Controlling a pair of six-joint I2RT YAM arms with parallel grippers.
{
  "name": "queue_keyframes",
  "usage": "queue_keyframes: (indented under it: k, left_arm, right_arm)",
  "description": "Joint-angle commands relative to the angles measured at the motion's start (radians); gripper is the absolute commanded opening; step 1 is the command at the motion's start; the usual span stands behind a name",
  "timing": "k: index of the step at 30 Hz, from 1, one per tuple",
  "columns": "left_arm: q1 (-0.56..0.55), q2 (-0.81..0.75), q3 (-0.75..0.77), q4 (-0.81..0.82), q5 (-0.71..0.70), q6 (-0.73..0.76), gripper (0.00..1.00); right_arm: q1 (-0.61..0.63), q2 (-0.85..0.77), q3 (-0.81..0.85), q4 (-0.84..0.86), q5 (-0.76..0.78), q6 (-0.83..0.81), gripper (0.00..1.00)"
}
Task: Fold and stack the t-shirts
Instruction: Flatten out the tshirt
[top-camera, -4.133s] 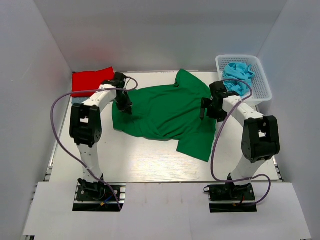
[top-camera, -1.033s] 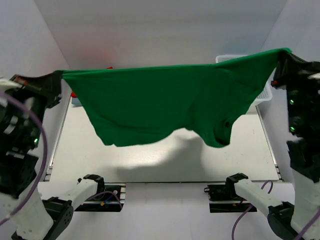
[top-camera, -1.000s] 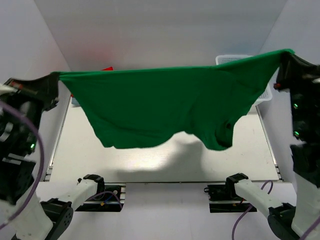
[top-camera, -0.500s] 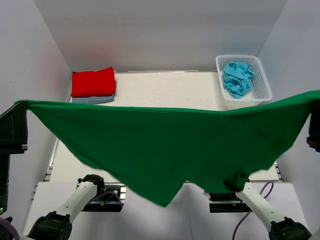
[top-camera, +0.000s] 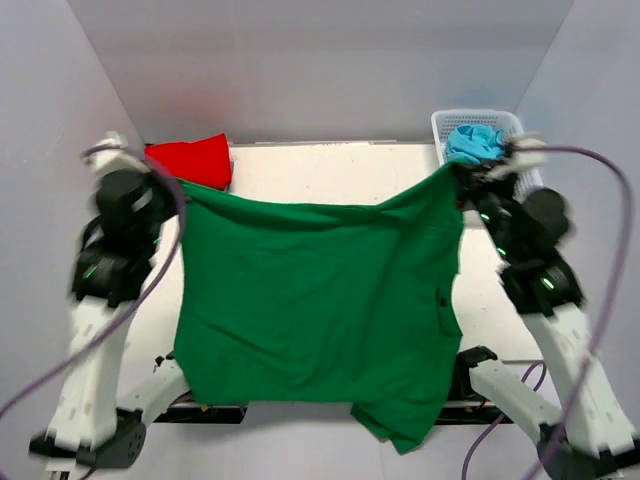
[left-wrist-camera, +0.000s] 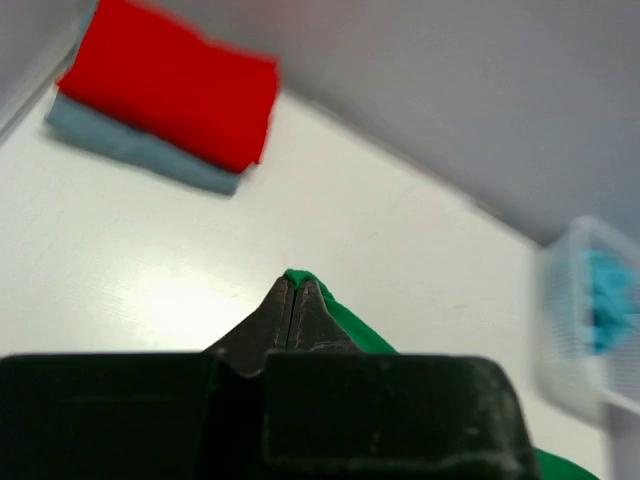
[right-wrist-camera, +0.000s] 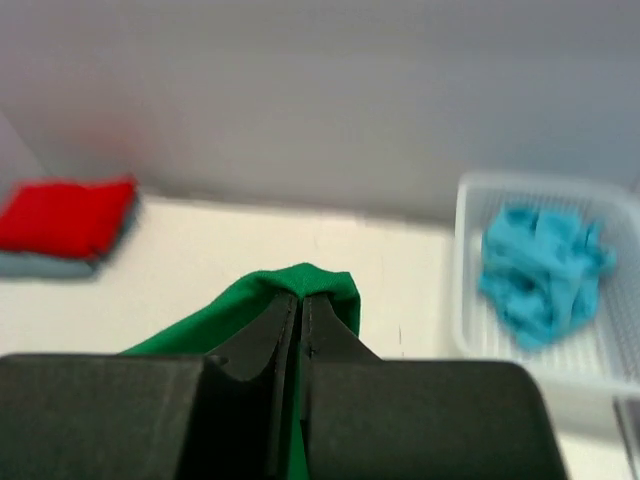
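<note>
A dark green t-shirt (top-camera: 310, 300) hangs spread out above the table, stretched by its top corners between both arms. My left gripper (top-camera: 178, 190) is shut on its left corner (left-wrist-camera: 350, 325), a tuft of green showing past the tips (left-wrist-camera: 292, 288). Shut on the right corner (right-wrist-camera: 205, 322) is my right gripper (top-camera: 458, 172), with cloth bulging over the tips (right-wrist-camera: 300, 300). A folded red t-shirt (top-camera: 190, 160) lies on a folded pale blue one (left-wrist-camera: 140, 150) at the back left. A crumpled turquoise t-shirt (top-camera: 475, 140) sits in the basket.
The white mesh basket (top-camera: 480, 115) stands at the back right corner, also in the right wrist view (right-wrist-camera: 540, 182). White walls close in the table at the back and both sides. The hanging shirt hides the table's middle and front and part of both arm bases.
The arms have swung the stretched green shirt from high and close to the camera down and toward the back. It now hangs flat with its top edge nearer the back of the table.
</note>
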Motion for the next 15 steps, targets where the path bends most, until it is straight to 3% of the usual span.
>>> queue_keyframes:
  k: [1,3,8,15]
  left_arm:
    - [0.012,0.096,-0.162,0.17,-0.098,-0.014,0.0]
    - [0.012,0.201,-0.253,0.246,-0.109,-0.014,0.0]
    - [0.021,0.497,-0.294,0.46,-0.104,-0.014,0.0]
    - [0.032,0.893,-0.111,0.539,-0.115,0.015,0.0]
  right_arm:
    - [-0.006,0.134,-0.097,0.179,0.092,0.019,0.0]
    - [-0.008,0.212,-0.154,0.217,0.101,0.019,0.0]
    - [-0.021,0.498,-0.154,0.34,0.132,-0.013,0.0]
    - [-0.052,0.807,0.011,0.383,0.109,-0.05,0.0]
